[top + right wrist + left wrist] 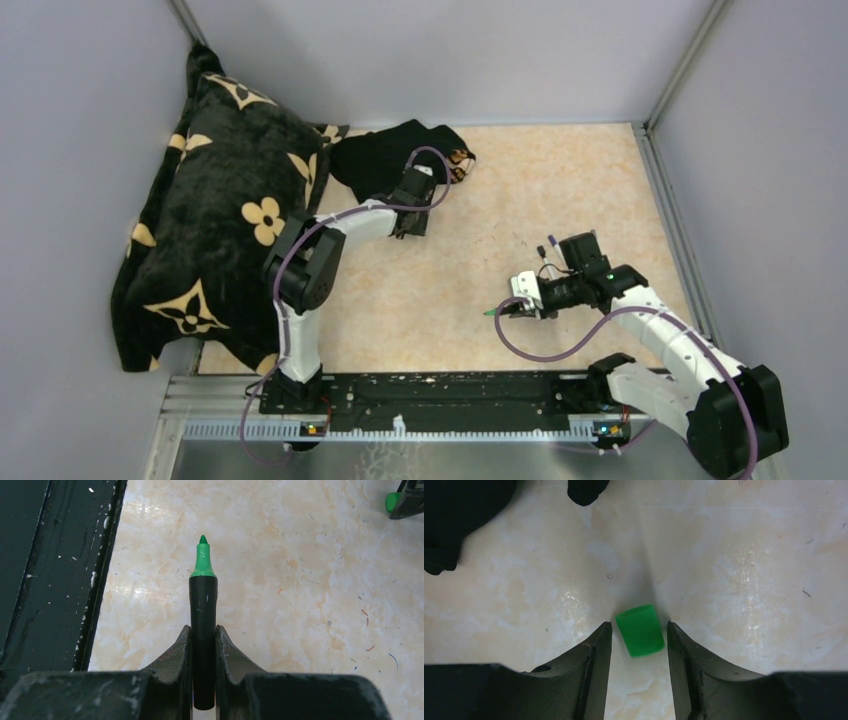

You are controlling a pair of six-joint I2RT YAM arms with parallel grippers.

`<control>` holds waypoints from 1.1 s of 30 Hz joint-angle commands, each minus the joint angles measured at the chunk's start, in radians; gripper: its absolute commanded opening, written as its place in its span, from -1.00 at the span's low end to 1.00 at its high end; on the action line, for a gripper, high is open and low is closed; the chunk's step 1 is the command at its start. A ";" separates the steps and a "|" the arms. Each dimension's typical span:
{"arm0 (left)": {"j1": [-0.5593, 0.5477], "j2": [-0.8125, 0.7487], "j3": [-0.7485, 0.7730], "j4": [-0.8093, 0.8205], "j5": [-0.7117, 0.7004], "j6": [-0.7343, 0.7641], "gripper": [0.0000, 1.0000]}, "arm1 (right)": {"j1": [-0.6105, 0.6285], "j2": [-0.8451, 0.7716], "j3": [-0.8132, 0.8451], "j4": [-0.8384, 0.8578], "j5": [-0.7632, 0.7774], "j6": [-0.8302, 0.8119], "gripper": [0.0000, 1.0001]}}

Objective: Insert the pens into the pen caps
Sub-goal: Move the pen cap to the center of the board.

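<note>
In the left wrist view a short wide green pen cap (640, 630) lies on the marbled table between the fingers of my left gripper (638, 625). The jaws are open around it with a gap on the left side; the right finger is close to or touching it. My right gripper (203, 628) is shut on the thick black-barrelled marker (203, 605), whose green tip (202, 557) points away above the table. In the top view the left gripper (408, 228) is down beside a black cloth, and the right gripper (510, 310) holds the marker mid-table. The green cap also shows in the right wrist view (392, 501).
A black cushion with tan flowers (220, 230) fills the left side. A black cloth (400, 150) lies at the back, just behind the left gripper. Two thin pens (545, 247) lie by the right wrist. A black rail (450, 390) runs along the near edge.
</note>
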 commanded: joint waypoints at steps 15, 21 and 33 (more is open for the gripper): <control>-0.011 -0.063 -0.110 0.033 0.491 0.283 -0.66 | -0.019 -0.022 0.047 0.008 -0.023 0.004 -1.00; -0.139 -0.172 -0.290 0.118 0.654 0.397 -0.67 | -0.022 -0.024 0.048 0.005 -0.020 0.004 -1.00; -0.270 -0.284 -0.360 0.098 0.502 0.342 -0.05 | -0.029 -0.019 0.053 0.004 -0.017 0.007 -1.00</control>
